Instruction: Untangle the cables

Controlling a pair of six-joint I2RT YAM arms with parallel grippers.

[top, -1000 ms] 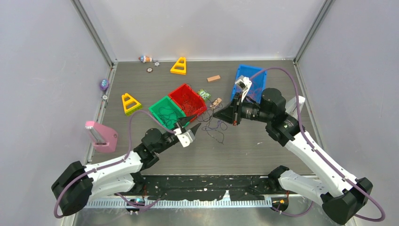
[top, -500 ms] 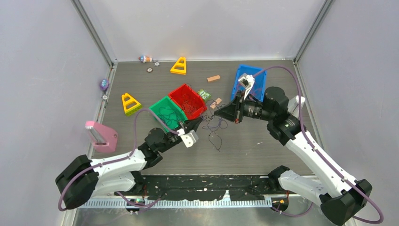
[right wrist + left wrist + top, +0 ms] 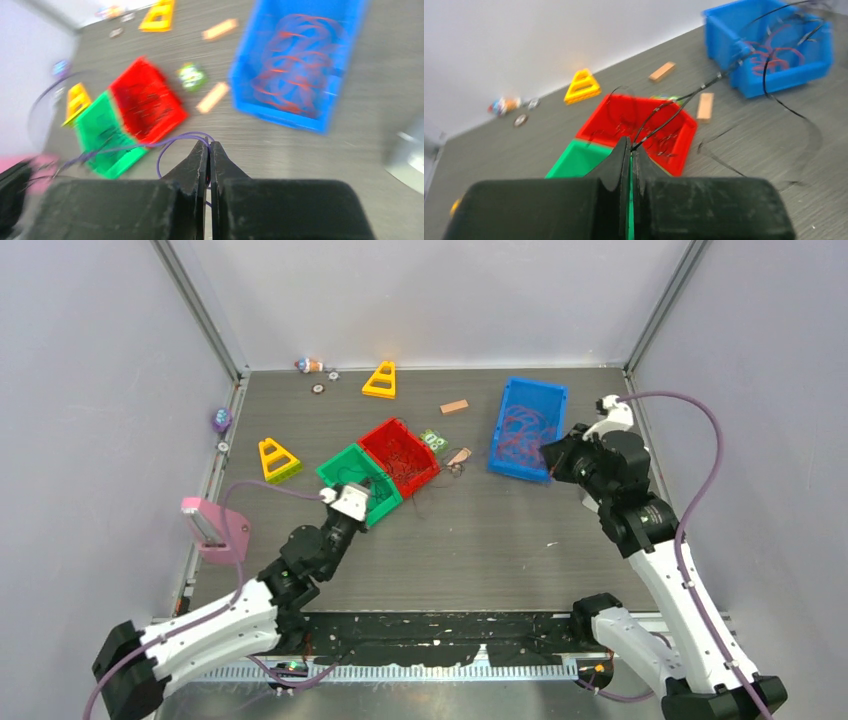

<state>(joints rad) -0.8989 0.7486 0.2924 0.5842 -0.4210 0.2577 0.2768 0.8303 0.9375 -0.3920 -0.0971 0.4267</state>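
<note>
We have pulled both arms apart since a second ago. Our left claw [image 3: 630,146] is clenched on a thin black cable [image 3: 684,103] strung toward the blue plastic bin [image 3: 774,82]; our right claw [image 3: 209,146] pinches a looping purple cable [image 3: 172,144]. Orange-red coils [image 3: 295,70] fill that bin. Bare, grained worktop [image 3: 500,540] lies open between the claws.

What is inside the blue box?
A loose tangle of orange-red cables lies in the blue box. The coils cover much of its floor, so anything beneath them cannot be seen.
</note>
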